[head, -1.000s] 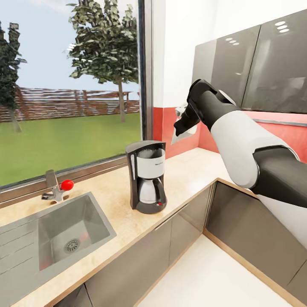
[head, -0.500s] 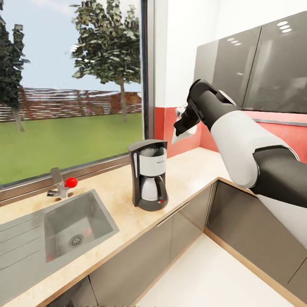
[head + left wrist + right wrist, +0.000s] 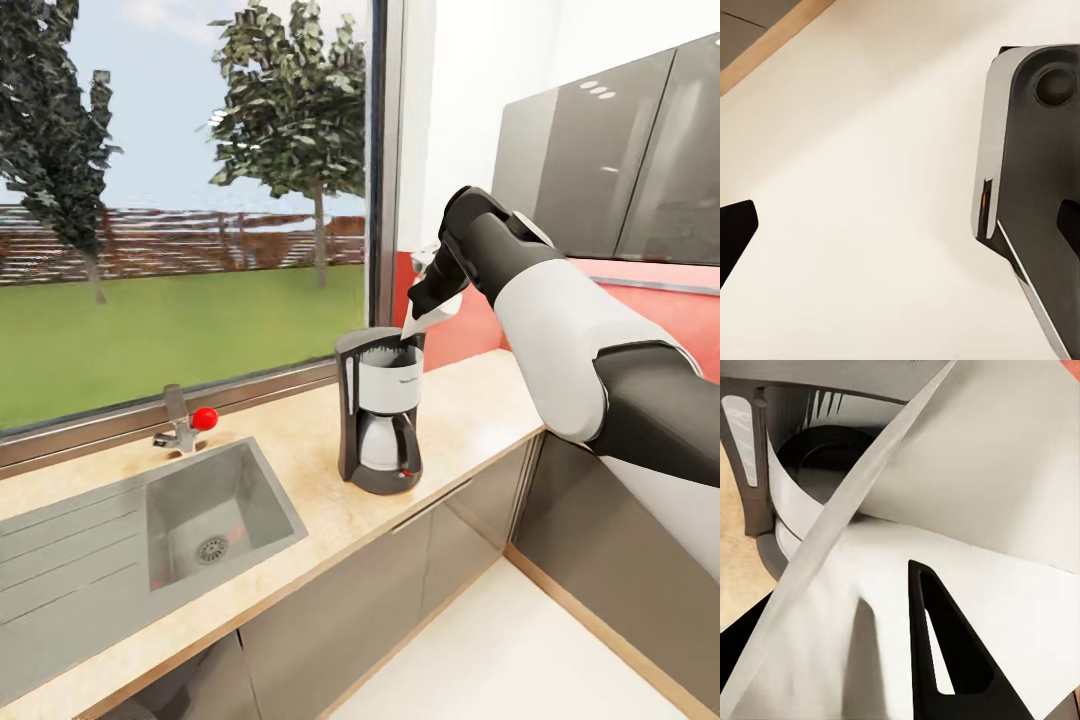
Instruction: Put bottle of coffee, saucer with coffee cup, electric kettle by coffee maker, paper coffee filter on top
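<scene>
The coffee maker, black with a white front panel and a glass carafe, stands on the kitchen countertop near the window. My right gripper is shut on the paper coffee filter, a white cone hanging just above the machine's top right edge. Seen from the right wrist, the paper coffee filter covers most of the picture, with a black finger across it and the coffee maker open-topped below. My left gripper points down at pale floor, its fingers wide apart with nothing between them.
A steel sink with a drainboard is sunk into the counter left of the machine, with a tap and its red knob behind it. Dark wall cabinets hang over the counter's corner. Pale floor lies before the cabinet fronts.
The camera has swung left, so the whole scene has slid right in the picture. The held filter, earlier off to the machine's right, now hangs over its top edge.
</scene>
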### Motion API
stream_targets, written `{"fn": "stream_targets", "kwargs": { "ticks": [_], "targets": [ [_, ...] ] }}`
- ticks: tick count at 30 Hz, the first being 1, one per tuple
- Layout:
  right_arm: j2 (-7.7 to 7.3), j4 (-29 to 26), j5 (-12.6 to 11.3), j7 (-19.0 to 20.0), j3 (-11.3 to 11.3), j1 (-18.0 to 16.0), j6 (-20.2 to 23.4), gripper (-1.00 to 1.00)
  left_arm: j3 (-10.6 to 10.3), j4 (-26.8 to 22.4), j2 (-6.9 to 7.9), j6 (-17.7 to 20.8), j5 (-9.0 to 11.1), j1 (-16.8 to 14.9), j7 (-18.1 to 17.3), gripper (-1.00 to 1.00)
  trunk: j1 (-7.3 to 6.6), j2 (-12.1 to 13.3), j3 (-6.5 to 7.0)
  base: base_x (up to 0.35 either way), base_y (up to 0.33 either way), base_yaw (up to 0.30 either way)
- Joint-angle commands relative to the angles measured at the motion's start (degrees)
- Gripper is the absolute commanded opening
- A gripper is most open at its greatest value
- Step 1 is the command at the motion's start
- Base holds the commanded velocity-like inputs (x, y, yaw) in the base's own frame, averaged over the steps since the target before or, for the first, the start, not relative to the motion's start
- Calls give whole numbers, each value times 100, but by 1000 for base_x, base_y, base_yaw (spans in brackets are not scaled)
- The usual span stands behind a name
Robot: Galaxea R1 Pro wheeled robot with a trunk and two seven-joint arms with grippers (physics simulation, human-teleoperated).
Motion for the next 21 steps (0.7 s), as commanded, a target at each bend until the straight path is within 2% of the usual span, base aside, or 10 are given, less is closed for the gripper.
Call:
{"fn": "stream_targets", "kwargs": {
  "ticks": [1, 9, 21],
  "targets": [
    [0, -7, 52, 60, 17, -1, 14, -100, 41, -8, -3, -7, -14, 5, -3, 100, 2, -2, -1, 0, 0, 21],
    [0, 58, 72, 40, 43, 64, 14, -100, -9, 58, -9, 3, -24, 71, 25, 100, 2, -2, -1, 0, 0, 4],
    [0, -41, 52, 42, 43, 259, 14, -100, 49, 158, 9, 1, -11, 93, 33, 100, 2, -2, -1, 0, 0, 0]
  ]
}}
